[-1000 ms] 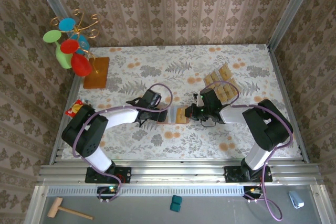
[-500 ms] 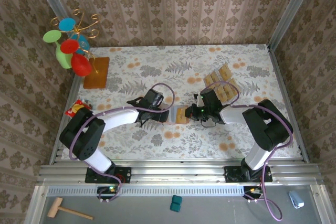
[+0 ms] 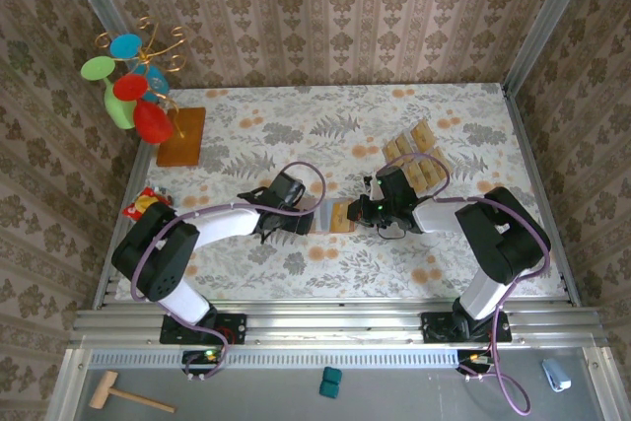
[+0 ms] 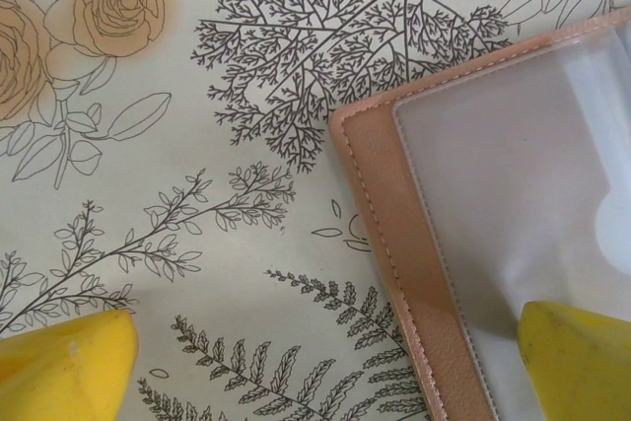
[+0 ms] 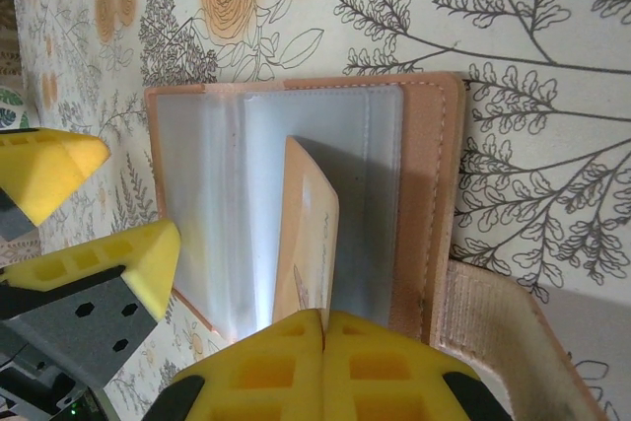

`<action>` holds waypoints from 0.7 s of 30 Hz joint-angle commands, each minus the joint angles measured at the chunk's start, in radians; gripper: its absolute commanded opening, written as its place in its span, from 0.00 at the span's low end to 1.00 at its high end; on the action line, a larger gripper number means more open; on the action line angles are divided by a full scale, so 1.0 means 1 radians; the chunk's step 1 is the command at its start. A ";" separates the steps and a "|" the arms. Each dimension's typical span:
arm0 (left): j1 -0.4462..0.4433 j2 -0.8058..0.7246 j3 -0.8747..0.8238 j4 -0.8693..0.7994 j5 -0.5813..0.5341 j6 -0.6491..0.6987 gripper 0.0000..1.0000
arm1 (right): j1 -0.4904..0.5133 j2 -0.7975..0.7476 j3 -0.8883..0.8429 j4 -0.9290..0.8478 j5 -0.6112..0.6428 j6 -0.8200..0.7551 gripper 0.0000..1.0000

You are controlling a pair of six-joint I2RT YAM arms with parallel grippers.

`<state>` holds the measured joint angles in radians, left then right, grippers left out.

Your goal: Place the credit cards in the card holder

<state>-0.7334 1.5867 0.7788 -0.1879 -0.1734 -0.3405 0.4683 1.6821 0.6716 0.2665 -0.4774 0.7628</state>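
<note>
Top external view, centre left: the left gripper sits low at the left edge of the flat pinkish-tan leather card holder, which lies open on the floral-printed tablecloth at mid-frame; in the left wrist view its jaws stand fully apart with nothing between them, one yellow fingertip at lower right over the holder's clear plastic sleeve, the other at lower left over bare cloth; whether that fingertip truly presses the sleeve I cannot tell. If it does not, the holder may slide or swing leftwards under the push of a card. Right of the holder, the right gripper is closed tight on one thin tan-gold rectangular credit card, held on edge and tilted, its far edge at the clear pocket; whether it has entered the slot is unclear. Angled so, the edge could skate over the plastic rather than under it, or the thin card could bend or twist out of the pinch. Further right, at upper right of the top view, the other credit cards lie in rows, well apart from the holder.
</note>
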 commanded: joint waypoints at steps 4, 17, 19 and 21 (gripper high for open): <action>0.009 0.016 -0.013 0.000 -0.021 -0.012 1.00 | -0.005 -0.029 -0.012 -0.044 0.000 -0.003 0.00; 0.013 0.014 -0.023 -0.001 -0.023 -0.014 1.00 | -0.010 -0.071 0.033 0.045 -0.090 0.034 0.00; 0.014 0.013 -0.024 0.000 -0.024 -0.013 1.00 | -0.009 -0.063 0.028 0.086 -0.107 0.047 0.00; 0.015 0.013 -0.026 0.000 -0.024 -0.014 1.00 | -0.009 -0.047 0.025 0.127 -0.123 0.061 0.00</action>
<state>-0.7296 1.5890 0.7715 -0.1738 -0.1806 -0.3439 0.4644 1.6337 0.6838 0.3119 -0.5510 0.7940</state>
